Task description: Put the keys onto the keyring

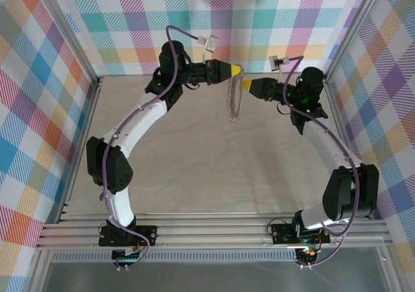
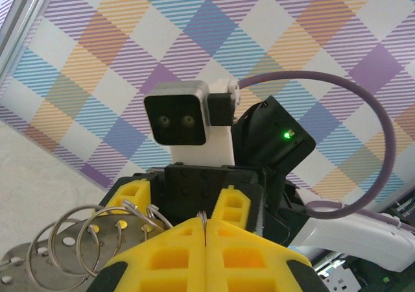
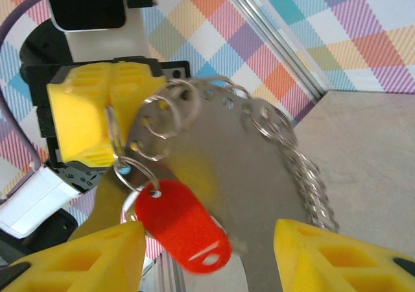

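Hanging in the air between the two raised arms, a bundle of metalwork sits well above the tabletop (image 1: 214, 175). The left gripper (image 2: 205, 232) has its jaws pressed together, yellow pads flush. They pinch a thin wire ring (image 2: 202, 217) that pokes out of the seam between them.

In the right wrist view, a smaller ring (image 3: 130, 172) hangs just below the left jaws, and from it dangles the key (image 3: 181, 226). Its bright red plastic head shows, but its blade cannot be made out. Beside the pinched ring, several larger split rings (image 3: 162, 117) fan out along the top edge of a perforated metal plate (image 3: 220, 169). The plate itself is the keyring, and a row of small split rings runs down its far edge, on the side away from the left jaws and apart from the red key.

The right gripper (image 3: 207, 256) faces the left one with its jaws wide apart and nothing clamped. The red key head lies between them, close by the pad at the lower left of the right wrist view; whether it touches that pad cannot be told. The row's lower end comes down near the other pad, and the plate spans the gap between the two.

From above, the two grippers point tip to tip, just apart, with the bundle drooping below them.
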Controlling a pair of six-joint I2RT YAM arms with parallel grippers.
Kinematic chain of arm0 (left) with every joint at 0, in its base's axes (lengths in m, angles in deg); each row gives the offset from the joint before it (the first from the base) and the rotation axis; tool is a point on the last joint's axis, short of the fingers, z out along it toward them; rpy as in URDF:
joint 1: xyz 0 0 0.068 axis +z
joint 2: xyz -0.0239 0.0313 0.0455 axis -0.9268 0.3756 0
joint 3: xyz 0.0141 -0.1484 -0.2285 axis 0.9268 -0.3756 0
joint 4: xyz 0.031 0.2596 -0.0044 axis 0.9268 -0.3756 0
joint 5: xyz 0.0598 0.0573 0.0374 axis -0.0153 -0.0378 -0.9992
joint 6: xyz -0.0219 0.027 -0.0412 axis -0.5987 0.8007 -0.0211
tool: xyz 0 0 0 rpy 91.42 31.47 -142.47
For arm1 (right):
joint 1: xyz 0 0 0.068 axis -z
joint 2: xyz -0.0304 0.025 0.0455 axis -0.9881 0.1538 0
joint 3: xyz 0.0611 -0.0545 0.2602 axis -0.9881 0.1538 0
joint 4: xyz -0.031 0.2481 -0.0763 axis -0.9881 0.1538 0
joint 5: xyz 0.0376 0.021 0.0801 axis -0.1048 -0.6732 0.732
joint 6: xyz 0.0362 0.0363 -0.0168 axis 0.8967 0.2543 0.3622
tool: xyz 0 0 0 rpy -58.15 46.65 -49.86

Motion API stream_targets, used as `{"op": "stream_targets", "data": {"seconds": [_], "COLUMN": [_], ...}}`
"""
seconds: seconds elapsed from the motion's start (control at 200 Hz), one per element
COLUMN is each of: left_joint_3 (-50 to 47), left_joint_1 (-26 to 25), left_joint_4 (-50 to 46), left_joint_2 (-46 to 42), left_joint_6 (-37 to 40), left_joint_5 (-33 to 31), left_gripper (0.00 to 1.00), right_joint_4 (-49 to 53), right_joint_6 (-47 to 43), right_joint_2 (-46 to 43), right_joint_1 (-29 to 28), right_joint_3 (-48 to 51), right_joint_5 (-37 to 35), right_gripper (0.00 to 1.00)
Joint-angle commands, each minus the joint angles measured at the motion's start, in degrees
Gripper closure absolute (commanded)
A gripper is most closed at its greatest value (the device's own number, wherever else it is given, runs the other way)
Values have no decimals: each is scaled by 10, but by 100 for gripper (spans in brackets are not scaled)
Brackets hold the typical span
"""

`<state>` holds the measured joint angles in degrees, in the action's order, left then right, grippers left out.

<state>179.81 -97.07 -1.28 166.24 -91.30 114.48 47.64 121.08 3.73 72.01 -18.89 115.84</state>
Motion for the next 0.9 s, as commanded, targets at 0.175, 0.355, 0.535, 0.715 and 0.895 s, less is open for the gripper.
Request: {"op": "stream_targets", "data": {"seconds": [0.175, 0.355, 0.535, 0.715, 0.895], "left_joint_3": [-1, -12, -22, -27, -35], "left_joint_1": [-11, -14, -16, -21, -29], "left_joint_4": [38, 61, 98, 124, 142], "left_joint_2": [-24, -29, -34, -38, -41], "left_joint_6": [-4, -17, -38, -51, -60], "left_joint_5": [9, 3, -7, -24, -35], "left_gripper": [100, 100, 100, 100, 100], "right_joint_4": [16, 5, 5, 8, 3], "right_joint_6": [-36, -37, -43, -50, -48], "right_joint_2": [-16, -35, -57, -73, -60], "right_joint_1": [-22, -31, -37, -40, -47], "right_joint_3": [-22, 0, 26, 55, 55], "right_joint_5": [11, 7, 1, -9, -20], "right_gripper": [57, 82, 100, 100, 100]}}
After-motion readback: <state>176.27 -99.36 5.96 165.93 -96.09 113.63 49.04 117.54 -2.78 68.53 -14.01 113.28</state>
